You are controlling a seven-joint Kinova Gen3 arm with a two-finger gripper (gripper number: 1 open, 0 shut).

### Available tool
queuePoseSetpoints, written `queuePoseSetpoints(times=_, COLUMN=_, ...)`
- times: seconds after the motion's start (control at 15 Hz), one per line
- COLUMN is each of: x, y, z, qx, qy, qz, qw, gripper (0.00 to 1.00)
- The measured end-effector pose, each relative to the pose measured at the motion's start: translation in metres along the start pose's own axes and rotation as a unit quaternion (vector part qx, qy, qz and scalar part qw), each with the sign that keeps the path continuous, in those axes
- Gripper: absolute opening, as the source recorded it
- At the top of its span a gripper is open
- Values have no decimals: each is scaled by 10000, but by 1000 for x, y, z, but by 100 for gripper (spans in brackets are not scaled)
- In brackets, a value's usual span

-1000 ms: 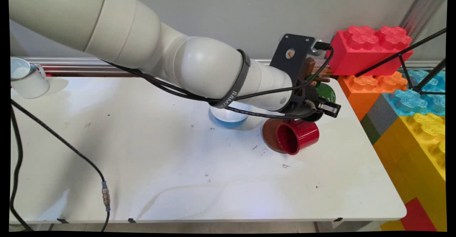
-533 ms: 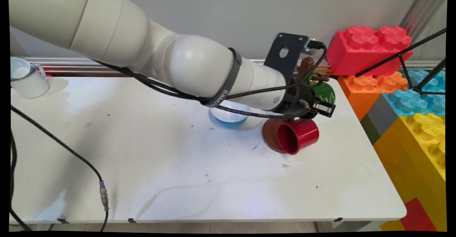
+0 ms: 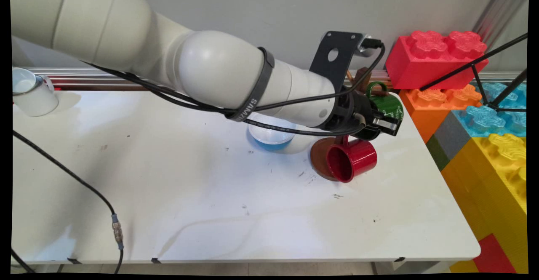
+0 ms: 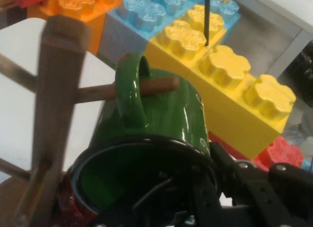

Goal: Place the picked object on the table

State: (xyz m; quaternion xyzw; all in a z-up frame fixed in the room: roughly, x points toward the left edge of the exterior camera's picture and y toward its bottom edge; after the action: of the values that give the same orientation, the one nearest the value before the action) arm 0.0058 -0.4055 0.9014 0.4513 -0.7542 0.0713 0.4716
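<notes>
White table (image 3: 210,196) fills the main view. Near its far right side stands a brown wooden mug rack (image 3: 361,79) on a round brown base (image 3: 319,158). Three mugs show: a red mug (image 3: 351,161) hanging sideways from the rack above the base with its mouth open toward the camera, a green mug (image 3: 385,110) higher up by the rack, and a white mug (image 3: 31,91) far off at the left back corner. One blue and white bowl (image 3: 271,137) sits behind the arm; what is in it cannot be seen. The gripper (image 3: 379,124) is at the green mug's rim, clamped on it. Big toy bricks (image 3: 484,137) are piled at the right.

From the hand view, the green mug (image 4: 156,119) looks empty inside. Its handle loops over a wooden peg (image 4: 146,87) of the rack's post (image 4: 54,114). One black finger (image 4: 222,161) presses on the outside of the rim. Yellow bricks (image 4: 225,75) lie behind the mug.
</notes>
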Motion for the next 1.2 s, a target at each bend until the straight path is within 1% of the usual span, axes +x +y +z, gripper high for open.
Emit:
queuePoseSetpoints(times=0.33, x=2, y=9, z=-11, qx=-186, qy=-23, qz=-81, qw=9998, gripper=0)
queuePoseSetpoints(times=0.87, x=-3, y=26, z=-31, qx=-527, qy=-183, qz=-246, qw=9981, gripper=0)
queuePoseSetpoints(times=1.0, x=-5, y=29, z=-37, qx=-617, qy=-253, qz=-246, qw=9975, gripper=0)
queuePoseSetpoints(times=1.2, x=-5, y=28, z=-48, qx=-662, qy=-441, qz=-112, qw=9968, gripper=0)
